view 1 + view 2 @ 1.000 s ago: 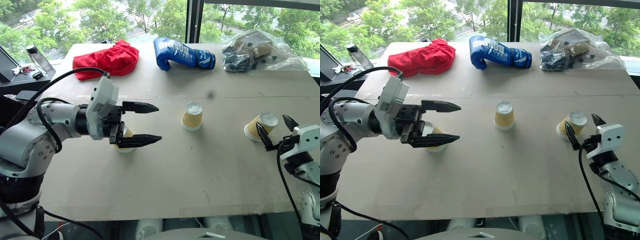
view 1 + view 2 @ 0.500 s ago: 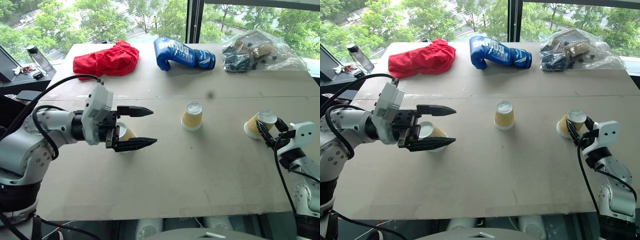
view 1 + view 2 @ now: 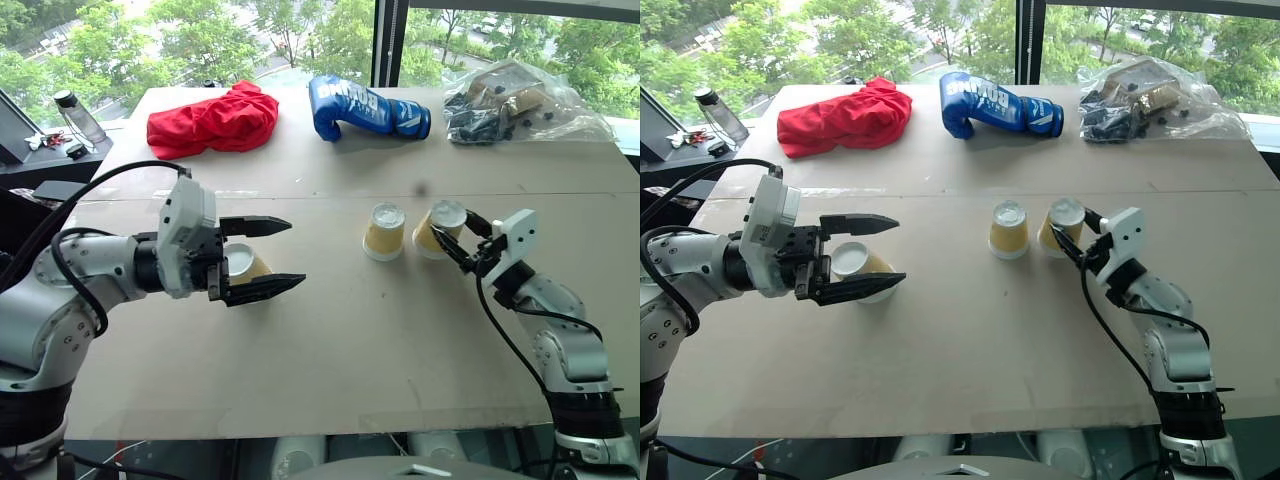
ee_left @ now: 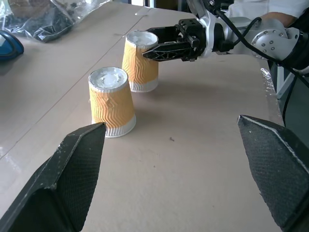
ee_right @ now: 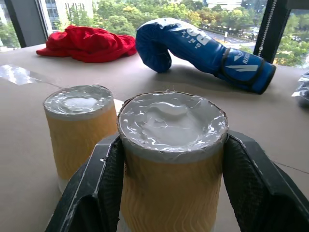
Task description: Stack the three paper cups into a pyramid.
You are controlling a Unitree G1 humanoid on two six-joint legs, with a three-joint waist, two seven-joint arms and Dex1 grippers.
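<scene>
Paper cup (image 3: 441,228), clamped upside down in the right hand (image 3: 466,237), stood just beside its upright-inverted twin (image 3: 384,232); releasing it level and touching should form the base while the left hand (image 3: 258,258) waited open above the third cup (image 3: 246,268).

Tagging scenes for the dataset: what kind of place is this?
Probably a lab or office test room, upper floor: large windows over treetops, a plain beige board table with stray props, a blue boxing glove and a crumpled red cloth.

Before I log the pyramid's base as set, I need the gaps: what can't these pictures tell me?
- Third cup: partly behind the left gripper; upright or tilted unclear.
- Held cup: its bottom is cut off in the right wrist view, so table contact is unknown.
- Plastic bag: contents too small.
</scene>
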